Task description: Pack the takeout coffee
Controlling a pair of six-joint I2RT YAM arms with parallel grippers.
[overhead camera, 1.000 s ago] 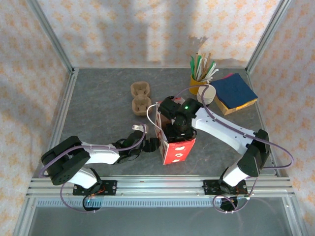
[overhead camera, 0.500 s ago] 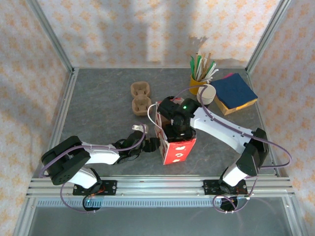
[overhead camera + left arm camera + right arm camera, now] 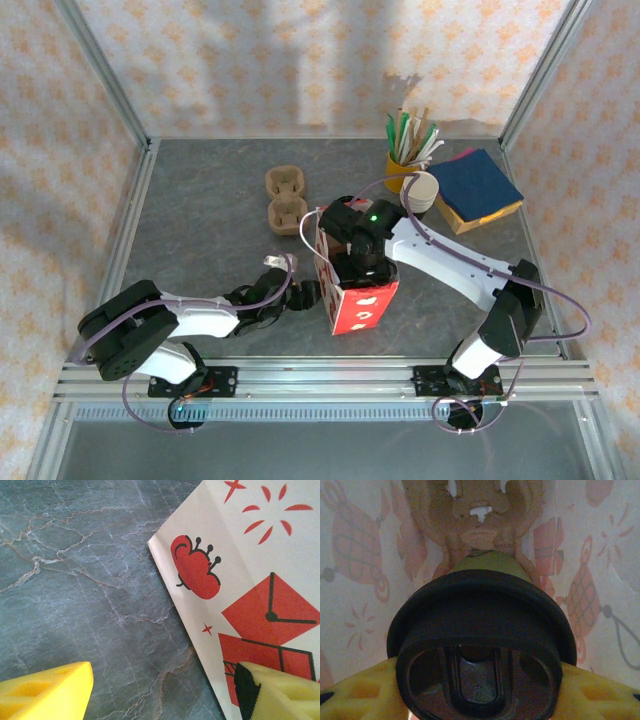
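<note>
Inside the red-and-white paper bag (image 3: 360,300), which stands upright near the middle of the bench's (image 3: 200,230) near edge, the takeout coffee (image 3: 480,610) hangs in the right gripper (image 3: 480,677). The gripper's yellow fingers (image 3: 360,695) are pressed against either side of the cup just under its round black lid. The right wrist view looks down past the lid to a pulp carrier (image 3: 475,515) lying on the bag's floor, directly below the cup; whether cup and carrier touch cannot be told.

From above, the right arm reaches across from the right side and dips into the bag's open top. The left arm lies low along the near edge, with the left gripper (image 3: 165,680) at the bag's left wall. Its jaws are spread wide and pinch nothing: one yellow pad (image 3: 45,690) is over bare bench and the other sits in front of the printed paper — contact there cannot be told.

A second pulp carrier (image 3: 285,197) lies toward the far edge, left of the middle and apart from the bag. In the far right corner, a yellow cup (image 3: 398,172) bristling with stir sticks (image 3: 412,135) stands just beside a stack of white cups (image 3: 421,190) and a pile of blue napkins (image 3: 478,185).
</note>
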